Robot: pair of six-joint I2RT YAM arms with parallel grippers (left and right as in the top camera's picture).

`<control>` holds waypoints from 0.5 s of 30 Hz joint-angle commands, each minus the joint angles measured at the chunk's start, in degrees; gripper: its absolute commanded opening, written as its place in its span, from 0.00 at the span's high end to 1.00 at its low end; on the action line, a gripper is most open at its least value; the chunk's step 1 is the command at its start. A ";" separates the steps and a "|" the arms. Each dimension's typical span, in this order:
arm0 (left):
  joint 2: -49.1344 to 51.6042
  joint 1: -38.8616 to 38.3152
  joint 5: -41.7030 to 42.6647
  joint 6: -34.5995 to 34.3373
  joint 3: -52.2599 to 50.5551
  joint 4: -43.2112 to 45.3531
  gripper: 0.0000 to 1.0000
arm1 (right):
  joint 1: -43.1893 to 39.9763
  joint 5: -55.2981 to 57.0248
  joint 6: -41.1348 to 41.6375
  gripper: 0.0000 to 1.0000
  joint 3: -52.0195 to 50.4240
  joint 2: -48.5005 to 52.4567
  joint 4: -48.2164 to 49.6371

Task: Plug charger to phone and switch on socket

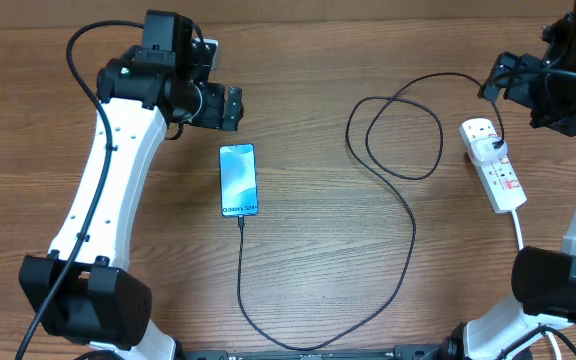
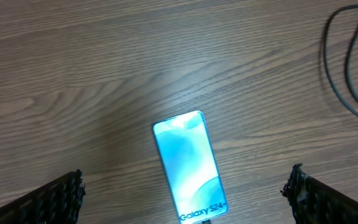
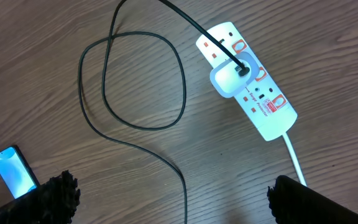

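Overhead, the charger [image 1: 408,262] is sweeping its black cable in a curve across the near part of the desk [image 1: 318,90], its small tip seemingly sitting in the bottom edge of the phone [image 1: 238,180], which is lying flat and glowing left of centre. Farther back on the right, the cable is looping and running into a white adapter [image 1: 487,149] plugged into the socket [image 1: 501,178]. Beyond them, the left gripper [image 1: 216,85] and right gripper [image 1: 533,95] are hovering wide open, gripping nothing.
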 commanded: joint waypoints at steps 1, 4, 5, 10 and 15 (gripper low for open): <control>-6.34 -0.37 -2.75 1.42 0.33 0.52 0.00 | -0.09 -0.09 -0.42 0.00 1.57 -1.53 0.15; -11.17 -0.39 -2.99 1.40 -1.81 3.02 0.00 | -0.09 -0.09 -0.44 0.00 1.57 -1.55 0.15; -13.57 -0.39 -2.99 1.18 -3.45 4.70 0.00 | -0.09 -0.09 -0.44 0.00 1.57 -1.53 0.15; -27.47 -0.37 -2.95 0.76 -18.75 19.17 0.00 | -0.09 -0.09 -0.44 0.00 1.57 -1.55 0.15; -43.12 -0.37 -2.95 -0.70 -38.73 37.24 0.01 | -0.09 -0.09 -0.44 0.00 1.57 -1.55 0.15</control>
